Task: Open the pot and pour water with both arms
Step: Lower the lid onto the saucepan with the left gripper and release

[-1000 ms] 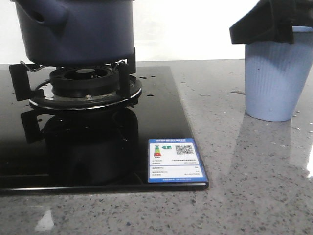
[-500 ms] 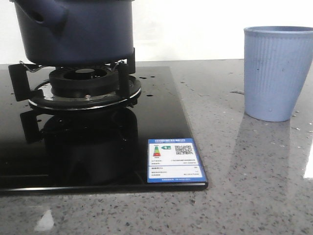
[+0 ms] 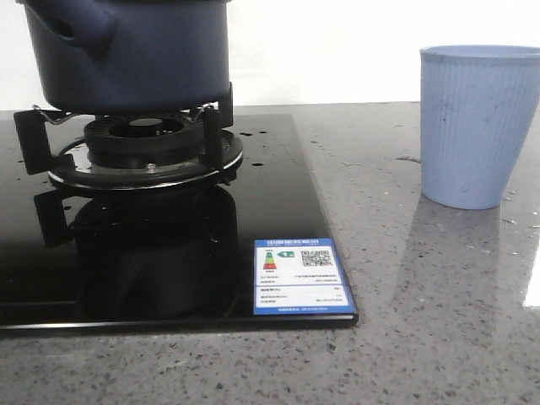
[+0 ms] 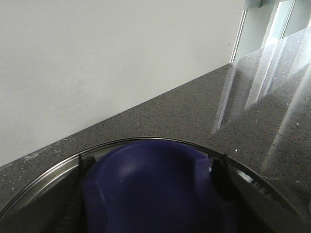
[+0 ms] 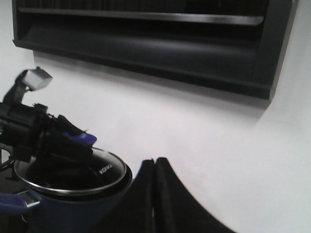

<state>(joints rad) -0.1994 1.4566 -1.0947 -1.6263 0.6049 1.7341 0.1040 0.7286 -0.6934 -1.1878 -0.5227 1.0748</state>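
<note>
The dark navy pot [image 3: 126, 51] stands on the gas burner [image 3: 143, 143] at the far left, its stubby handle [image 3: 80, 25] facing forward; its top is cut off in the front view. My left gripper [image 4: 150, 191] is shut on the blue knob [image 4: 146, 179] of the glass lid [image 4: 43, 177], which appears to rest on the pot [image 5: 73, 213]. The left gripper also shows in the right wrist view [image 5: 34, 128]. My right gripper [image 5: 154, 170] is shut and empty, in the air away from the pot. The light blue ribbed cup [image 3: 479, 126] stands at the right.
The black glass hob [image 3: 278, 194] carries a blue-and-white label [image 3: 301, 277] at its front right corner. Grey speckled counter [image 3: 422, 321] lies around it. A dark range hood [image 5: 146, 43] hangs on the white wall above.
A second ago my right gripper hung over the cup in the front view; it has since moved up and out of that view. The pot and cup have not moved.
</note>
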